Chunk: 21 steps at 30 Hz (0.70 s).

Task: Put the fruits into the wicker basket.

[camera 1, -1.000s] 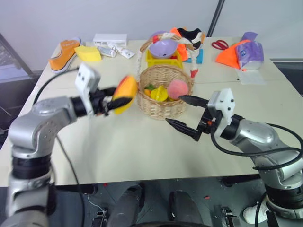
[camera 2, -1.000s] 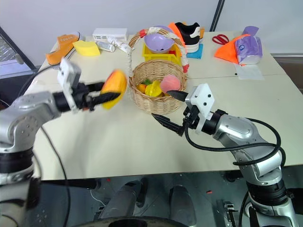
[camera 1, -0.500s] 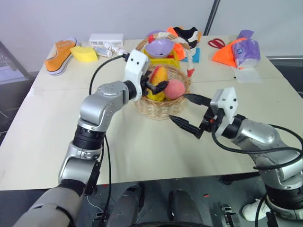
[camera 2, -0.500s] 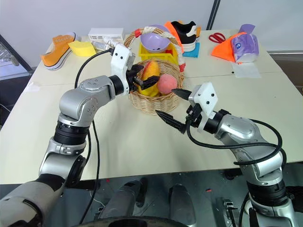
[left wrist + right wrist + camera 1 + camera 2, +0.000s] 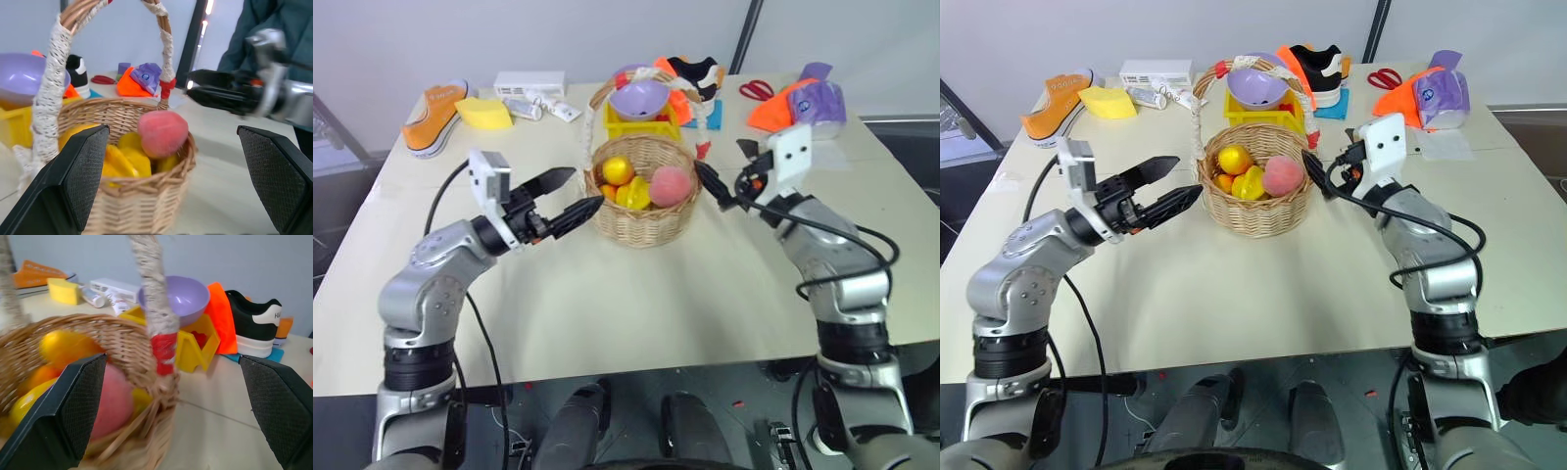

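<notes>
While both grippers stand empty, the left gripper point(image 5: 570, 194) has its two black fingers spread wide, tips just short of the wicker basket point(image 5: 644, 217) at its 9 o'clock side, not touching it. The right gripper point(image 5: 722, 174) also has its fingers spread wide, one tip close beside the basket rim at 3 o'clock; whether it touches the weave cannot be told. Neither gripper holds anything.

Contents of the wicker basket: the peach point(image 5: 671, 183) lies at the 3 o'clock side, against the rim. The mango point(image 5: 617, 170) lies at 10 o'clock, its yellow body uppermost. Between and below them sit further yellow and orange pieces point(image 5: 633, 194), kind not determinable. The arched handle point(image 5: 597, 127), wrapped in white rope with red bands, stands upright over the contents.

Surroundings: a yellow bin point(image 5: 646, 122) sits just behind the basket at 12 o'clock, carrying a purple bowl point(image 5: 640, 97). A black and white shoe point(image 5: 1317, 73) lies beyond it. An orange shoe point(image 5: 429, 106) and a yellow sponge point(image 5: 487, 113) lie at 10 o'clock, side by side. Red scissors point(image 5: 762, 90) and an orange and purple bundle point(image 5: 800, 103) lie at 2 o'clock. Nothing stands between either gripper and the basket.
</notes>
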Available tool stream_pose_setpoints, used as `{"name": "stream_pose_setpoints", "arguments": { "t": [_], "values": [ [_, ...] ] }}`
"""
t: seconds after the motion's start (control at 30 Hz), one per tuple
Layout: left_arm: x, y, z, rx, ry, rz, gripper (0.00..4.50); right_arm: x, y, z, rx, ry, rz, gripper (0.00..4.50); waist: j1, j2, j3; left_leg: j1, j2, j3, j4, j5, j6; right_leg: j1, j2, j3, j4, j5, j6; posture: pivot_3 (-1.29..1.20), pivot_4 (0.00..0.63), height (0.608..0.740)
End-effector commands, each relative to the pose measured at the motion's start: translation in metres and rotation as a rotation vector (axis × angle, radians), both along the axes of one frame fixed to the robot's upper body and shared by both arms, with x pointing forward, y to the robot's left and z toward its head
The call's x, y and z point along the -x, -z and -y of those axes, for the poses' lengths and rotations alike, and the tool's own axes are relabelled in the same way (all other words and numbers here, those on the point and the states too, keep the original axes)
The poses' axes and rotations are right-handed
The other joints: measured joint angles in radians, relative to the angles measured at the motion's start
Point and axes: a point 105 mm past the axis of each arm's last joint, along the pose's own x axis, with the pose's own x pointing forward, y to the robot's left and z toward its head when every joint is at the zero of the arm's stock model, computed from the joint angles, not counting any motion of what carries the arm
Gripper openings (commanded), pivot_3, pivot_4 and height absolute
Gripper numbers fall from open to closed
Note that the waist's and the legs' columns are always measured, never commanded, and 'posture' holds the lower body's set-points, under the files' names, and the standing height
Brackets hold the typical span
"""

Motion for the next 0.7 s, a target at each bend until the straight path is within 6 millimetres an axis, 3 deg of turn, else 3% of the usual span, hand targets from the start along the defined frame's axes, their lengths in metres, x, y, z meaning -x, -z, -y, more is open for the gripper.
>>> {"name": "stream_pose_setpoints", "arguments": {
  "t": [0.03,0.1,0.33,0.37,0.5,0.7],
  "values": [
    [0.009,-0.004,0.007,-0.027,0.015,0.042,4.49,-0.015,-0.013,0.000,-0.016,0.025,0.058,4.24,-0.003,0.000,0.000,0.000,0.000,0.000,0.000,0.000,0.000,0.000,0.000,0.000,0.000,0.000,0.000,0.00,0.150,0.740],
    [0.010,-0.003,0.010,-0.030,0.009,0.039,4.50,-0.021,-0.014,-0.001,-0.043,0.015,0.057,3.73,-0.003,0.000,0.000,0.000,0.000,0.001,0.000,0.000,0.000,0.001,0.000,0.000,0.001,0.000,0.000,0.00,0.150,0.740],
    [0.012,0.006,0.017,-0.053,0.013,0.022,4.50,-0.017,-0.024,-0.006,-0.063,-0.037,0.097,0.31,-0.003,0.000,0.000,0.000,0.000,0.001,-0.001,0.000,-0.001,-0.001,0.001,0.000,0.002,0.000,0.000,0.00,0.150,0.740],
    [0.013,0.006,0.018,-0.056,0.014,0.020,4.50,-0.015,-0.026,-0.006,-0.057,-0.036,0.107,0.02,-0.003,0.000,0.000,0.000,0.000,0.001,-0.001,0.000,-0.001,0.000,0.001,0.000,0.002,0.000,0.000,0.00,0.150,0.740],
    [0.012,0.006,0.021,-0.050,0.022,0.017,4.50,-0.002,-0.043,0.016,-0.076,0.021,0.174,0.02,0.000,0.001,0.000,0.000,0.000,0.001,-0.001,0.000,-0.001,-0.001,0.001,0.001,0.002,0.000,0.000,0.00,0.150,0.740],
    [0.009,0.007,0.025,-0.054,0.032,0.020,4.50,0.029,-0.066,0.089,-0.069,0.266,0.263,0.02,0.011,0.001,0.000,-0.001,0.000,0.001,-0.001,0.000,-0.001,-0.001,0.000,0.001,0.002,0.000,0.000,0.00,0.150,0.740]
  ]
}}
